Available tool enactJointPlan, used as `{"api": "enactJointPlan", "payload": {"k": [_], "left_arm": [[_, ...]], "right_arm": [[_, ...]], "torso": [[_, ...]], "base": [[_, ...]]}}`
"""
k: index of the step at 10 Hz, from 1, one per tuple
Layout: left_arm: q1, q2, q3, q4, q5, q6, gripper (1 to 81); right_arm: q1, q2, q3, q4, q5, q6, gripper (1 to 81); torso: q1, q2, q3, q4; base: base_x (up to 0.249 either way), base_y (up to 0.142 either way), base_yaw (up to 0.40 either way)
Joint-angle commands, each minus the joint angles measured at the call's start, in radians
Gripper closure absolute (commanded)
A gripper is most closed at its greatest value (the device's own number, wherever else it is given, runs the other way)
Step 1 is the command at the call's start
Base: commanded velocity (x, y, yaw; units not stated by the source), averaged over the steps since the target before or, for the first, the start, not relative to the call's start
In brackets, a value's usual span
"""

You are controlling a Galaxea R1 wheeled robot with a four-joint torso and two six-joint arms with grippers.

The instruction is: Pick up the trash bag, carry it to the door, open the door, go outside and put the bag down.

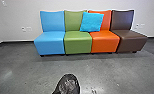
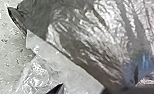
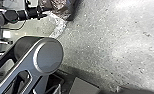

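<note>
Grey floor [image 1: 30,70] reaches row of coloured seats [image 1: 78,43], well beyond jaws. Carry seems in hand: trash bag [image 2: 85,37] bunched at left gripper [image 3: 46,10], jaws apparently closed on gathered plastic. Right jaws: cannot tell. Next move likely calls for firm hold, turning away from seats.

Grey cut-out link [image 3: 28,65], silver-rimmed round cap [image 3: 50,56], black jointed arm [image 3: 11,15], thin dark cable [image 3: 22,26]
</note>
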Motion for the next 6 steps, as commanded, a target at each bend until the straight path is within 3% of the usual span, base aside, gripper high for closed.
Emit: {"api": "enactJointPlan", "payload": {"k": [1,5,6], "left_arm": [[-0.106,0.053,-0.096,-0.003,0.027,0.001,1.0],[-0.105,0.044,-0.088,-0.003,0.035,0.005,1.0],[-0.105,0.044,-0.088,-0.003,0.038,0.005,81.1]], "right_arm": [[0.071,-0.038,0.033,0.013,-0.046,0.0,1.0],[0.071,-0.038,0.035,0.011,-0.046,0.0,1.0],[0.071,-0.036,0.036,0.011,-0.046,0.0,1.0]], "torso": [[0.0,0.0,0.0,0.0],[0.0,0.0,0.0,0.0],[0.0,0.0,0.0,0.0]], "base": [[0.0,0.0,0.0],[0.0,0.0,0.0],[0.0,0.0,0.0]]}}
